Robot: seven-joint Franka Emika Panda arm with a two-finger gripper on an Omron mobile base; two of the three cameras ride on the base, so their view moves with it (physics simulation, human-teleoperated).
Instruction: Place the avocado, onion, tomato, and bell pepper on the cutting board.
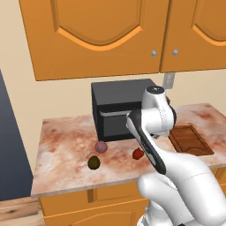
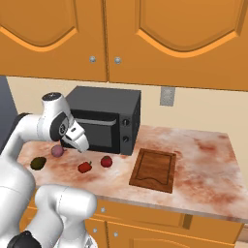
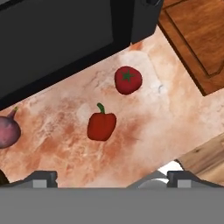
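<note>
Four pieces of produce lie on the counter in front of the microwave. From left to right they are the dark avocado [image 2: 38,163], the pinkish-purple onion [image 2: 57,151], the red bell pepper [image 2: 85,167] and the red tomato [image 2: 106,161]. The reddish-brown cutting board [image 2: 154,169] lies bare to their right. My gripper [image 2: 82,145] hangs above the counter, near the bell pepper. In the hand view the bell pepper [image 3: 101,125] sits just ahead of my gripper [image 3: 114,179], with the tomato [image 3: 128,80] beyond and the onion [image 3: 6,131] at the left edge. The fingertips [image 3: 41,179] stand wide apart and hold nothing.
A black microwave [image 2: 104,121] stands at the back of the counter, close behind the produce. Orange wall cabinets [image 2: 121,34] hang above. The marbled counter [image 2: 203,164] runs right past the board. Its front edge [image 1: 88,185] lies near the avocado [image 1: 93,162].
</note>
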